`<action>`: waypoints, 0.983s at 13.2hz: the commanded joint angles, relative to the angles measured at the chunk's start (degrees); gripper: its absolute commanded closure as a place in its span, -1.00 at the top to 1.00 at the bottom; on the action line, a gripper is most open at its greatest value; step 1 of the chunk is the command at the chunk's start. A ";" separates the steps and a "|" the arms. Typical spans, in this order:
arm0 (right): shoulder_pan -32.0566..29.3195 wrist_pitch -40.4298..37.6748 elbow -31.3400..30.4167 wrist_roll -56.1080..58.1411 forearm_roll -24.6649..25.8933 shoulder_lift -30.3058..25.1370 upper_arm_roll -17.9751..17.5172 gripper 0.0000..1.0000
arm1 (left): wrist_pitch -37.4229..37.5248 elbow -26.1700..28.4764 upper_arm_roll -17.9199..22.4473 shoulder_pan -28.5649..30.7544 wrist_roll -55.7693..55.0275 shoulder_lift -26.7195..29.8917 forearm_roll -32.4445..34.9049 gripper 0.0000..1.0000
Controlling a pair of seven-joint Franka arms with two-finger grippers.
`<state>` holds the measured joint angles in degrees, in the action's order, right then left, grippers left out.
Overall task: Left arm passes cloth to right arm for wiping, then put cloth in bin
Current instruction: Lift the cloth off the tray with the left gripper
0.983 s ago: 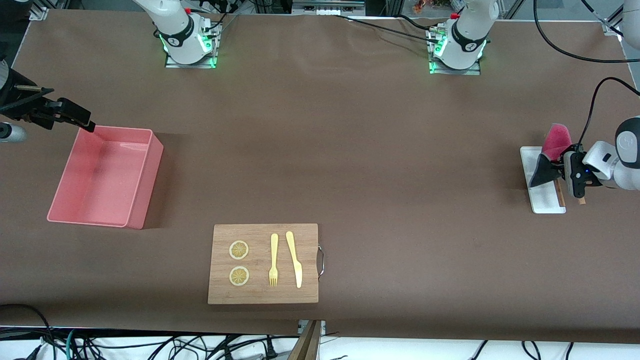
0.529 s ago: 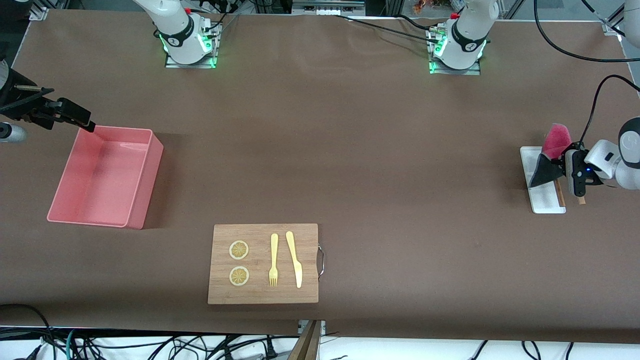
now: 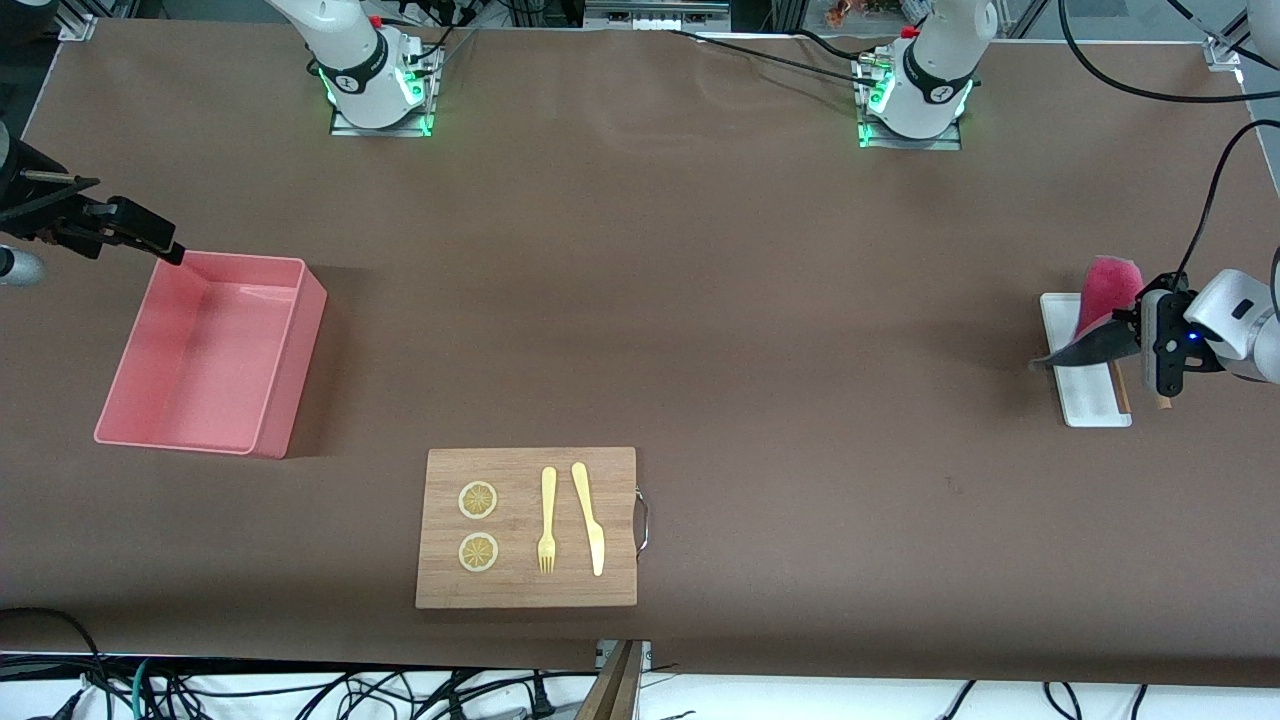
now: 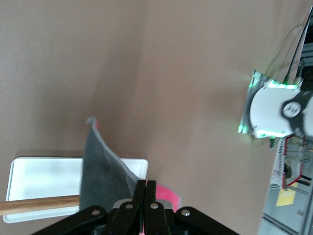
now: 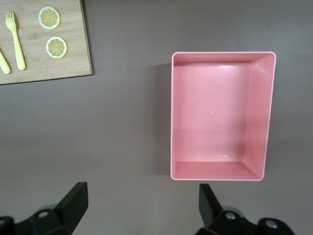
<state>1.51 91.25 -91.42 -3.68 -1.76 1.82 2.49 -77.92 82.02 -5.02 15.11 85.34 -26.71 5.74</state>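
Note:
My left gripper (image 3: 1135, 325) is shut on the cloth (image 3: 1104, 285) and holds it up over the small white tray (image 3: 1092, 405) at the left arm's end of the table. The magenta face stands up and the dark grey face hangs out over the tray. In the left wrist view the shut gripper (image 4: 146, 184) pinches the cloth (image 4: 100, 169) above the tray (image 4: 44, 176). My right gripper (image 3: 165, 250) is open and empty, in the air by the corner of the pink bin (image 3: 295, 370). In the right wrist view, that gripper (image 5: 142, 196) is above bare table beside the bin (image 5: 220, 112), which is empty.
A wooden board (image 3: 527, 527) with a handle lies near the table's front edge. On it are two lemon slices, a yellow fork (image 3: 547, 520) and a yellow knife (image 3: 589, 518). A wooden stick (image 3: 1121, 385) lies along the tray.
My left gripper has shifted slightly toward the table's end with the cloth, and the grey flap has swung outward over the tray. The right arm has barely moved.

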 commanded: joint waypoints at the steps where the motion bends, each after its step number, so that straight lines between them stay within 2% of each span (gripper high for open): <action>1: -0.11 -2.13 1.07 1.13 0.09 0.38 -0.21 1.00 | 6.89 -2.48 0.27 -5.69 -13.03 3.41 -0.98 -1.00; 2: -0.11 -3.44 1.07 3.40 0.18 0.12 -0.21 1.00 | 7.17 -2.57 0.01 -7.28 -16.92 4.64 -1.95 -1.00; 4: 0.15 -7.56 1.07 14.08 0.09 -0.06 -0.64 1.00 | 8.31 -2.57 -1.05 -8.17 -27.44 6.23 -8.16 -1.00; 6: 0.16 -7.14 1.07 20.09 -0.61 0.11 -1.34 1.00 | 10.68 -3.96 -3.32 -9.31 -37.66 6.76 -14.94 -1.00; 8: 0.24 -8.28 0.81 27.90 -5.60 0.20 -2.75 1.00 | 10.69 -5.55 -7.18 -10.36 -47.23 6.41 -19.69 -1.00; 10: 0.24 -8.37 0.89 35.38 -10.60 1.51 -4.59 1.00 | 10.16 -5.56 -7.73 -11.51 -59.35 6.15 -26.09 -1.00; 13: 0.59 -7.15 0.46 45.39 -20.45 5.37 -4.69 1.00 | 5.09 -5.56 -7.73 -12.65 -74.91 5.44 -36.03 -1.00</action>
<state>2.08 83.81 -91.55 35.11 -17.71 4.25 -2.34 -70.65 77.69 -13.02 2.46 18.39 -20.36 -25.45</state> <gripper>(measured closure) 0.000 0.982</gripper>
